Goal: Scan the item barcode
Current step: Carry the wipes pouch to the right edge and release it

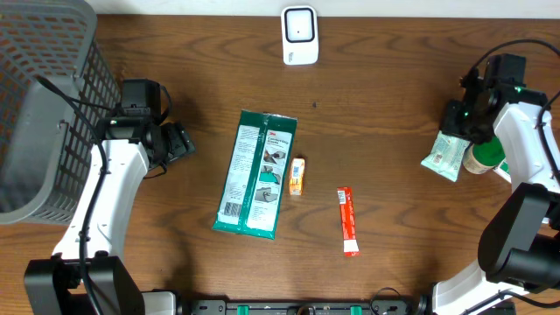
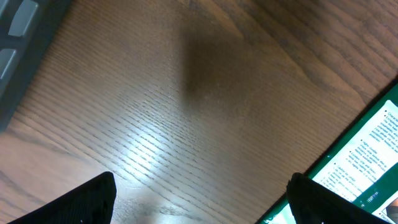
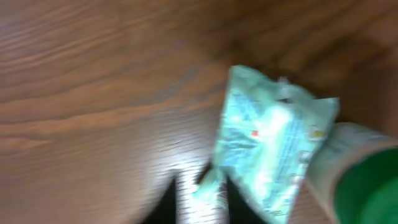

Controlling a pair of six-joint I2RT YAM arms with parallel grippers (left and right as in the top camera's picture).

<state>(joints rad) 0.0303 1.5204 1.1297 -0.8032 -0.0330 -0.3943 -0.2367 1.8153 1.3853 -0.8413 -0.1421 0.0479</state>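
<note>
Wood-grain desk (image 1: 394, 79) carries everything seen from overhead: a white barcode scanner (image 1: 298, 35) at the far edge in the middle, a grey mesh basket (image 1: 44, 105) at the far left, and in the centre a long green wipes pack (image 1: 256, 175) with a small orange box (image 1: 297, 176) just beside its right edge and a red tube (image 1: 349, 220) a little nearer and further right. At the right side the right pincer (image 1: 462, 122) stands over a pale mint packet (image 1: 446, 156), which leans against a white bottle with a green cap (image 1: 484, 157), well apart from the scanner. The right wrist view, badly blurred, adds what the overhead cannot: the jaws are closed together, and the packet's lower corner reaches down to their tips, though the blur hides whether that corner is actually pinched. The left pincer (image 1: 179, 143) hovers between the basket and the wipes pack. Its own camera shows its two dark fingers (image 2: 93, 199) spread wide over bare wood with nothing between them, plus the printed edge of the wipes pack at the right.
</note>
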